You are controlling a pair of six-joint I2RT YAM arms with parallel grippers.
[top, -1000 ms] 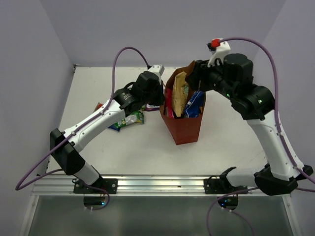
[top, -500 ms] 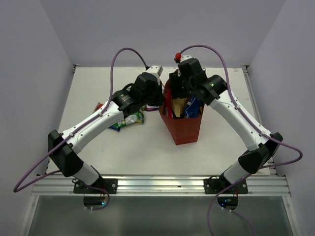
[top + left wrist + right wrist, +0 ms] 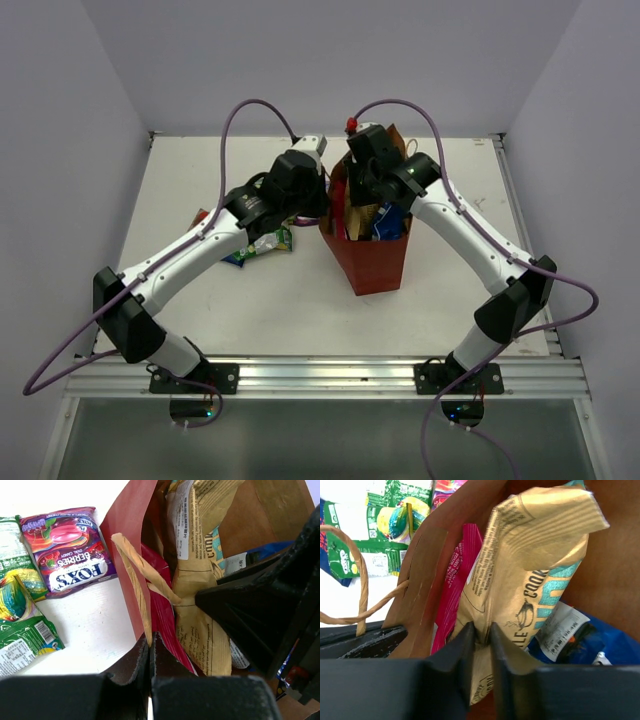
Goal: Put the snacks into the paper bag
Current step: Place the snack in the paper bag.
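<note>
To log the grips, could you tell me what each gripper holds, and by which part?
Left gripper: the paper bag, by its wall's top edge. Right gripper: the tan packet, by a fold of its wrapper.

Two arms are seen in the top view, the left arm (image 3: 190, 255) in the left half of the frame and the right arm (image 3: 470, 235) in the right half. Their long links are cased in white shells, while the joints, elbows and bases are black. A purple cable (image 3: 255, 102) is looped above each arm and trailed down past its base. A white block (image 3: 312, 146) is mounted on the left wrist and a red cap (image 3: 352, 124) on the right. In the wrist views, the left end effector (image 3: 150, 642) and the right end effector (image 3: 481, 630) are shown with matte black fingers.
</note>
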